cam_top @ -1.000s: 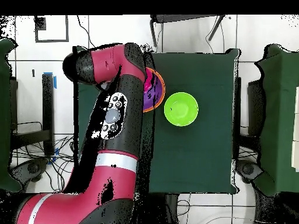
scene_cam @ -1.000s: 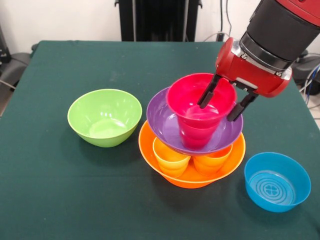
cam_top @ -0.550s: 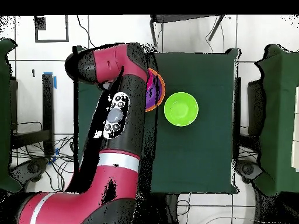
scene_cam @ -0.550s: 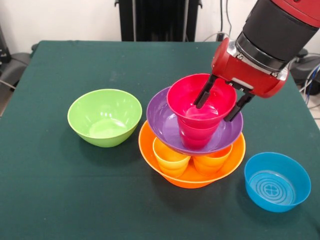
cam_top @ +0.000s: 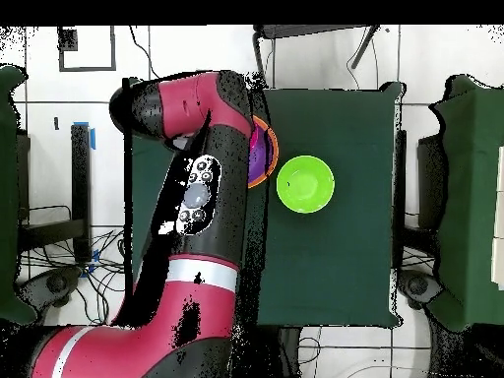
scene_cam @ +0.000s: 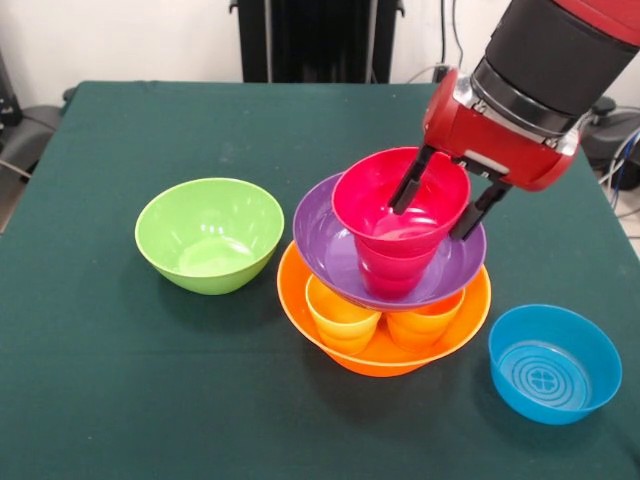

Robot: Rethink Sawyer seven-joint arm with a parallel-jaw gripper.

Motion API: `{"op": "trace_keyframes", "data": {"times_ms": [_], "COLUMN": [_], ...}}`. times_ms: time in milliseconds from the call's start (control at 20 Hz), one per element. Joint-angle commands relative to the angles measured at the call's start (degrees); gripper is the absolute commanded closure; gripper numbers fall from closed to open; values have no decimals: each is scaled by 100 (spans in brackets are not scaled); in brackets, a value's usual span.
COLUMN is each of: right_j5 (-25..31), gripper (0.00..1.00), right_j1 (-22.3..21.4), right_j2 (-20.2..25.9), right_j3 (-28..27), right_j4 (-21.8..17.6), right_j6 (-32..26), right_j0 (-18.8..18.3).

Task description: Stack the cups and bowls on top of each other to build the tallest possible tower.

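Red bowl on the tower, gripper straddling its right rim

Over the last second the gripper [scene_cam: 443,207] has risen a little and the red bowl [scene_cam: 400,203] has shifted slightly left with it, so the bowl looks not yet settled or let go. The fingers [scene_cam: 409,185] stand one inside the bowl and one outside, around its right wall; I cannot tell whether they pinch it or have slackened. The red bowl sits on a red cup [scene_cam: 392,272] in the purple bowl [scene_cam: 322,243], which rests on orange cups [scene_cam: 341,316] inside the orange bowl [scene_cam: 296,297]. The green bowl [scene_cam: 210,235] stands to the left and the blue bowl [scene_cam: 554,363] near right, both still to be stacked. The arm [scene_cam: 545,60] reaches down from the upper right, wrist tilted toward the tower; overhead it hides most of the tower
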Motion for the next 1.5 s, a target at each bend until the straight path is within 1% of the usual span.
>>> {"op": "trace_keyframes", "data": {"times_ms": [50,200,550,950,1200,1500], "right_j5": [369,378,212,310,414,976], "gripper": [0,0,0,0,0,0], "right_j1": [-144,-229,-208,-268,-308,-219], "right_j2": [709,738,858,880,861,909], "right_j3": [289,397,475,431,176,-452], "right_j4": [259,346,500,611,612,605], "right_j6": [-32,-52,-92,-125,-338,-724], "right_j0": [-250,-217,-218,-224,-271,-444]}}
